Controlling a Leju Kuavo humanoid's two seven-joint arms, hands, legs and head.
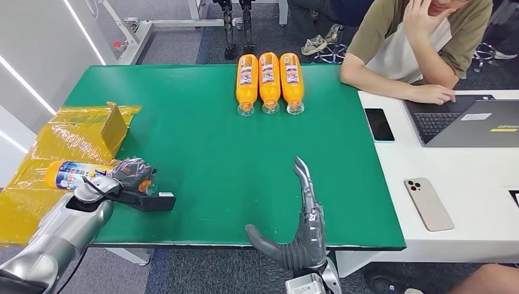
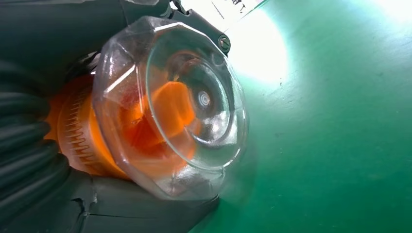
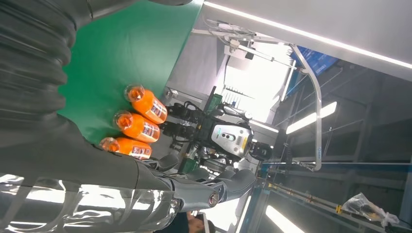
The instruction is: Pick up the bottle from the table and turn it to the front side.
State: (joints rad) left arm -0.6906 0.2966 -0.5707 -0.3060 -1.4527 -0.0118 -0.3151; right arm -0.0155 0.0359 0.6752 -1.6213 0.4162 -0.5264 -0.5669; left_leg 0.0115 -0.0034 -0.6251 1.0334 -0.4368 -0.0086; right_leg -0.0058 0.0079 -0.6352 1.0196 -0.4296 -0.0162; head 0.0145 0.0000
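- Head view: left hand (image 1: 131,174) wraps the bottle (image 1: 79,174) at its cap end, at the counter's (image 1: 202,159) left front edge; the dark fingers cover the bottle's neck, so the exact contact there is hard to make out.
- Bottle lies on its side, half over the green counter, half over crinkled yellow plastic wrap (image 1: 61,141). Orange body, white-and-blue label facing up; label print too small to read.
- Left wrist view: clear faceted cap (image 2: 170,111) sits close to the lens, orange showing through it; ribbed orange collar behind. Hand parts around it are dark and partly cut off.
- Right hand (image 1: 300,226) rests at the counter's front edge, fingers straight and close together, thumb out, holding nothing.
- Three more orange bottles (image 1: 269,82) lie side by side at the far edge, caps toward the robot.
- Person (image 1: 422,43) sits at a white desk to the right, cut off at the frame top, with a laptop (image 1: 465,122) and two phones (image 1: 379,124).
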